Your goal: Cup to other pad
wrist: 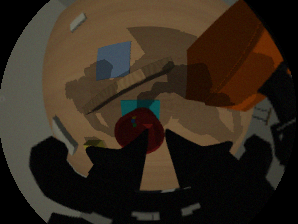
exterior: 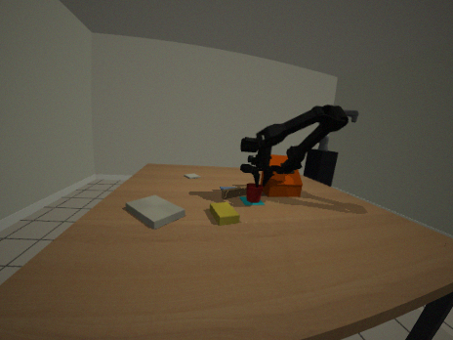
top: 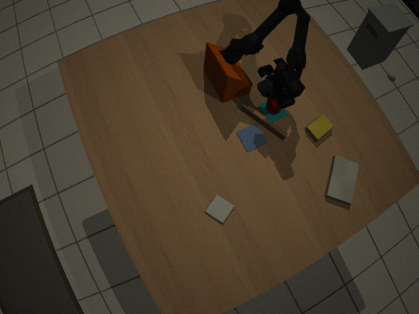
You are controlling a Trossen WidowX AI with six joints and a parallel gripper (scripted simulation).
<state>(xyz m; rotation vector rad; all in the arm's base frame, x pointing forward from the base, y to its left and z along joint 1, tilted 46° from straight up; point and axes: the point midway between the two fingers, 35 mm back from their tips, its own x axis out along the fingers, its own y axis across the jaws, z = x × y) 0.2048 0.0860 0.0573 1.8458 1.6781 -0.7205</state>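
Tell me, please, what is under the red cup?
The cup stands on a teal pad, whose edges show around its base. The pad's middle is covered by the cup. The gripper is open above it.

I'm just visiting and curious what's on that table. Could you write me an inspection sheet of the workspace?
Surface: wooden table, dimly lit.
Job's things: red cup upright on the teal pad; blue pad bare, beyond a thin bar; marbles too small to tell.
Clutter: orange box, yellow block, grey slab, small white tile.
Grippers: gripper above the cup, fingers partly open, holding nothing.
Cables: nothing seen.
Surroundings: tiled floor, grey bin, dark panel.
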